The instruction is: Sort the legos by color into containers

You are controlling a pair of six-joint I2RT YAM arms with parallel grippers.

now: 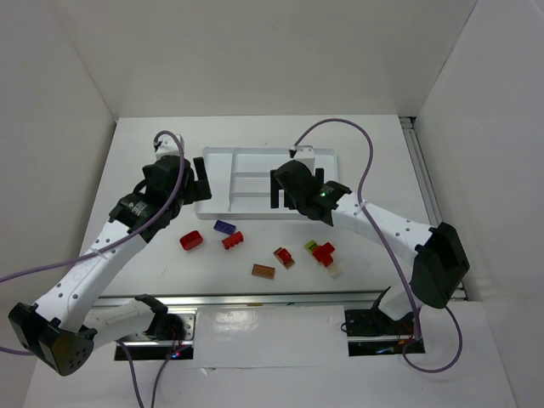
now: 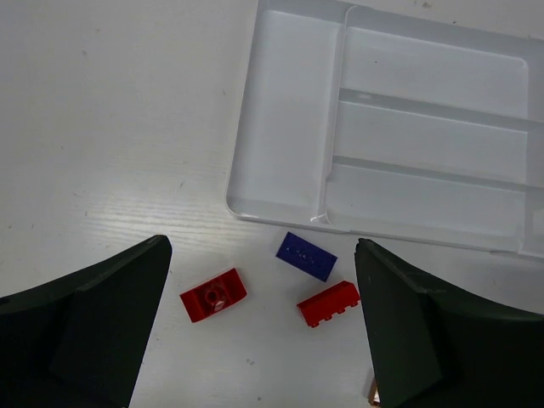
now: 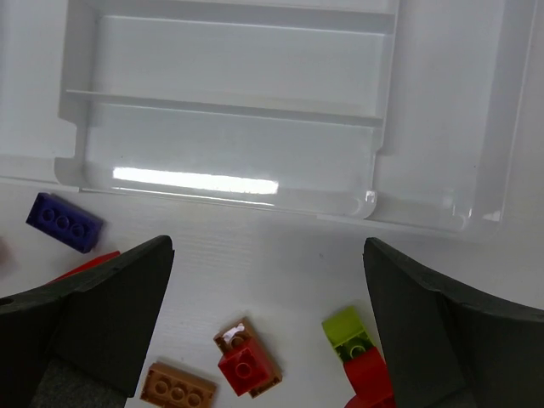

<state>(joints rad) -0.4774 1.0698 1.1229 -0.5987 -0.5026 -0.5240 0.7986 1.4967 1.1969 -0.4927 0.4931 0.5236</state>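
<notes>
The small plastic lego bricks (image 1: 232, 242), red, dark blue-purple, orange-brown, yellow-green and tan, lie scattered on the white table (image 1: 255, 132) just in front of the white rectangular plastic divider tray (image 1: 246, 161), all outside it. The left gripper (image 2: 262, 246) hangs over the tray's left end and the right gripper (image 3: 268, 246) over its near edge, both with jaws spread wide.

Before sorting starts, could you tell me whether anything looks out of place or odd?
Nothing damaged or spilled. One oddity: a red brick sits on top of an orange-brown one in front of the tray.
</notes>
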